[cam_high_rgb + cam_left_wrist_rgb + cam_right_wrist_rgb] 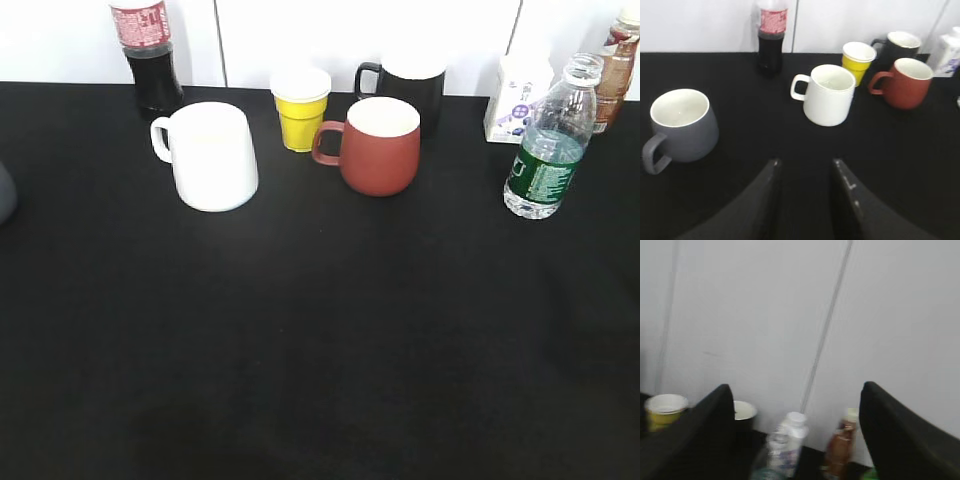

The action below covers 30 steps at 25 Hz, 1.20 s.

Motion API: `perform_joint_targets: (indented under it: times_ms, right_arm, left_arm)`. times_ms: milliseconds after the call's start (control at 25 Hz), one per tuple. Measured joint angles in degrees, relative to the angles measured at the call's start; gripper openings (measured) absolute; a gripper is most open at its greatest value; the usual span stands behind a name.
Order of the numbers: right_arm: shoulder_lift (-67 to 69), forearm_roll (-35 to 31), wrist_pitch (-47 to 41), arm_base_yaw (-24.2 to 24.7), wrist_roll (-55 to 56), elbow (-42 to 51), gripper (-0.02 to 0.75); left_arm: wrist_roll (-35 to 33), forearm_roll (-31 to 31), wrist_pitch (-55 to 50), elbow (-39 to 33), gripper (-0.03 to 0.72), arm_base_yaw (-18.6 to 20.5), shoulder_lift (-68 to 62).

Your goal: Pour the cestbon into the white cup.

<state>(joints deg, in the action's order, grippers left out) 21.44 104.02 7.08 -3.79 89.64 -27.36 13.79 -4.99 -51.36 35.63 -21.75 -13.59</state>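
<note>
The cestbon [548, 150], a clear bottle with a dark green label, stands upright at the right of the black table. In the right wrist view it is a blur low down [771, 455], between and below the fingers. My right gripper [796, 387] is open wide, empty, and faces the white wall. The white cup [210, 155] stands upright at the back left with its handle to the left. It also shows in the left wrist view [829, 95], ahead of my left gripper [806, 162], which is open, empty and high over the table. Neither gripper shows in the exterior view.
A cola bottle [148, 55], a yellow cup [301, 108], a red-brown mug [380, 145] and a black mug [410, 85] stand along the back. A white carton [516, 100] and a brown drink bottle [618, 65] stand behind the cestbon. A grey mug [682, 122] stands at the far left.
</note>
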Motion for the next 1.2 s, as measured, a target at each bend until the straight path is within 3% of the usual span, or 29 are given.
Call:
perform_joint_targets:
  times_ms: [240,480,600,840,1000,1040,1200]
  right_arm:
    - [2.5,0.1,-5.8,0.0,-10.7,0.0,0.594]
    - [5.1,0.0,-7.1,0.0,-12.1,0.0,0.594]
    - [5.1,0.4,-2.3,0.0,-12.2,0.0,0.594]
    - [5.1,0.4,2.2,0.0,-10.7,0.0,0.594]
    - [5.1,-0.3,3.2,0.0,-9.3,0.0,0.594]
    - [5.1,-0.4,3.3,0.0,-9.3,0.0,0.594]
    - [5.1,-0.4,3.5,0.0,-9.3,0.0,0.594]
  left_arm:
    - [-5.6,-0.4,-14.7,8.5,0.249,0.0,2.5]
    - [-5.8,-0.3,-18.6,8.7,0.249,0.0,8.8]
    - [-9.0,-0.2,-18.6,8.7,0.249,0.0,9.3]
    - [-10.8,4.2,-9.9,-4.6,0.249,0.0,14.0]
    - [-10.9,4.3,-9.3,-5.2,0.249,0.1,14.0]
    - [-10.9,4.4,-9.3,-5.2,0.249,1.6,14.0]
    - [-10.9,4.4,-9.3,-5.2,0.248,15.1,14.0]
